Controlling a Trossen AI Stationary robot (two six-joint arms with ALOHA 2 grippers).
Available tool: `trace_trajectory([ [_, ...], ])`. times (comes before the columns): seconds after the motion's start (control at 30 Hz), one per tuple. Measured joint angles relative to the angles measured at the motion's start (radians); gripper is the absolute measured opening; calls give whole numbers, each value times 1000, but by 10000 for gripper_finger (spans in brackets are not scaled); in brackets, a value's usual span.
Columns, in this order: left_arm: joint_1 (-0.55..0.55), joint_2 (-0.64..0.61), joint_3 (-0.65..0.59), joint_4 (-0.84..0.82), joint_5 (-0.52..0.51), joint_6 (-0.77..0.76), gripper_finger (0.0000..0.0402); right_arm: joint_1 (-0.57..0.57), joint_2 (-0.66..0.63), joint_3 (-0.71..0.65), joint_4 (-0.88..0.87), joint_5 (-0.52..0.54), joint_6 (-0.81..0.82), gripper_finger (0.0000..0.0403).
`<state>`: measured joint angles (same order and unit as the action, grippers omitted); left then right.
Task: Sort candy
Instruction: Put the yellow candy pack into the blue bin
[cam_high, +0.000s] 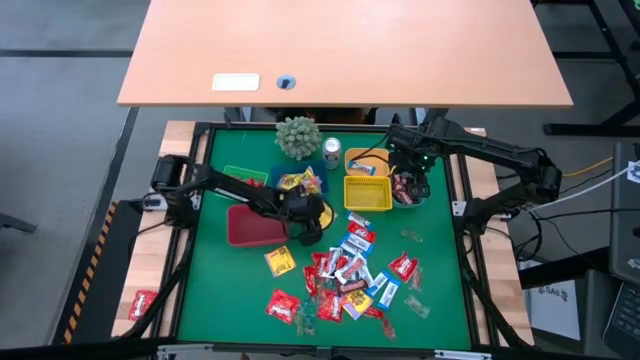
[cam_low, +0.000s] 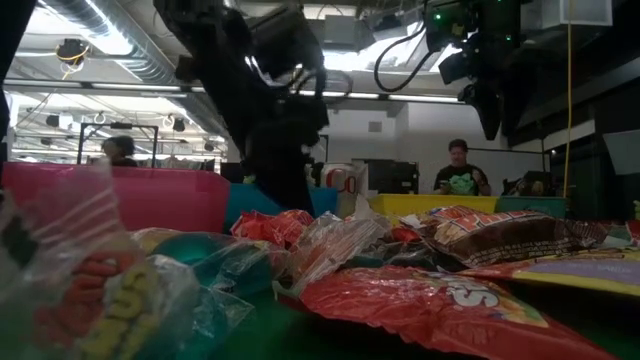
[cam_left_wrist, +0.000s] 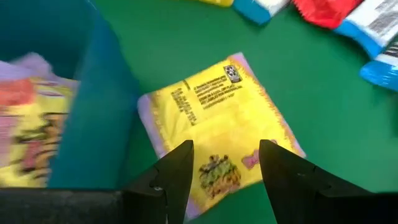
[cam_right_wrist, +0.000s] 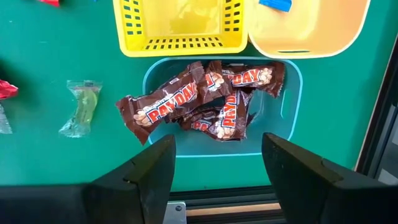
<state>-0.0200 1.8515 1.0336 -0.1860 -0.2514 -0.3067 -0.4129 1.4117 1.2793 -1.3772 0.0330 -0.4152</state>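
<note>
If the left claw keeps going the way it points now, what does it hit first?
Most likely the yellow candy packet lying flat on the green mat: the open left claw frames it directly ahead, beside the teal bin.

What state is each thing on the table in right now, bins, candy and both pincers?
left pincer: open, above a yellow candy lying flat on the mat
right pincer: open, empty, above the teal bin
teal bin: holds brown candies, one hanging over the rim
yellow slotted basket: looks empty
candy pile: loose, unsorted
silver can: upright
</note>
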Motion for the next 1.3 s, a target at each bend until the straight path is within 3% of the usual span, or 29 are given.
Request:
trace_trajectory([
  [0.13,-1,52,5,10,-17,3,169,0,0,0,6,0,0,237],
  [0.33,4,88,5,23,40,-10,162,0,0,0,23,0,0,237],
  [0.73,9,80,3,23,48,3,88,0,0,0,23,0,0,237],
  [1.0,11,9,-6,-12,71,24,9,0,0,0,22,0,0,237],
  [1.3,19,-154,-4,4,67,26,3,0,0,0,24,0,-1,237],
])
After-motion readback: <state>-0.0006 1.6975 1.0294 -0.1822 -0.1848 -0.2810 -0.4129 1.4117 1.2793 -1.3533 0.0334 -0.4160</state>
